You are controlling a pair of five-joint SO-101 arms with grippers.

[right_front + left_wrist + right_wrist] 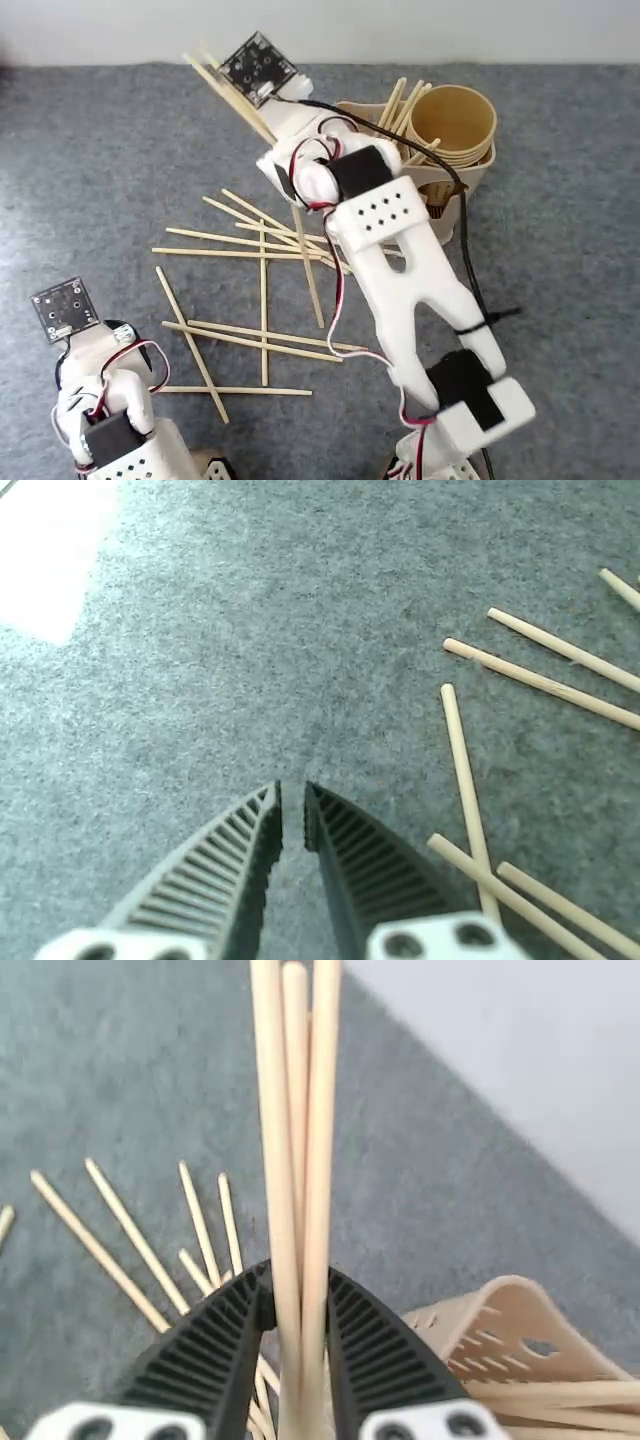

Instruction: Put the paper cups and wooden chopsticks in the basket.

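Carry step: right gripper is pinching a few held chopsticks, raised just beside the basket and not over it. The next move probably needs a swing over the rim, tips down, then release. Cups are stacked inside with binned chopsticks, so room looks tight and long ends may snag. Many loose chopsticks lie crossed on the mat, still to do. Left gripper is pressed nearly together, empty, low near them.
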